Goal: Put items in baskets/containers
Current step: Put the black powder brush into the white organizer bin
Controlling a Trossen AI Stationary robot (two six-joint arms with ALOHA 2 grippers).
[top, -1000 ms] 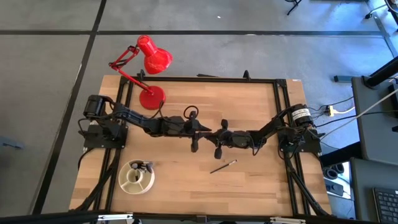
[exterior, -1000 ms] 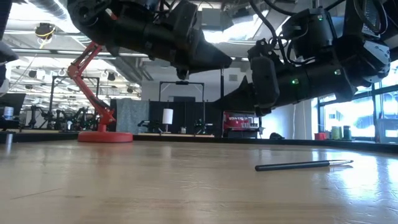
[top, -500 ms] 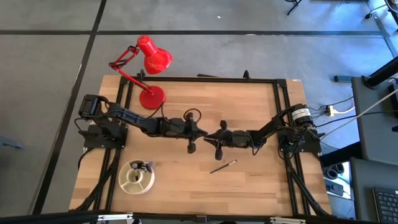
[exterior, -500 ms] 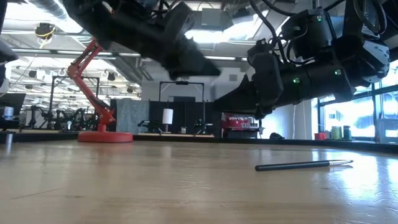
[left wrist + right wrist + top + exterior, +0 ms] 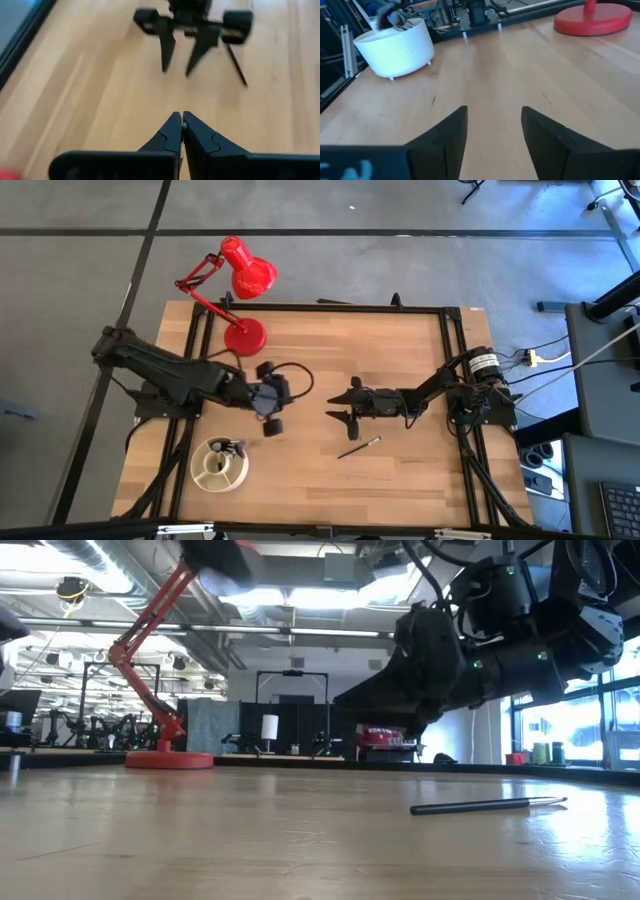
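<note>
A thin dark makeup brush with a silver ferrule lies alone on the pale wooden table, just beside the right hand, whose fingers stand apart above it holding nothing. The left hand, fingers pressed together on another thin brush, hangs over the table between the lying one and the round cream-white ribbed dish, where other brushes already stand. Risk: a thin handle lying flat may roll or skid if the fingers close off-centre. Only the low view shows the brush flush against the wood; only the right wrist view shows the dish's ribbed wall.
</note>
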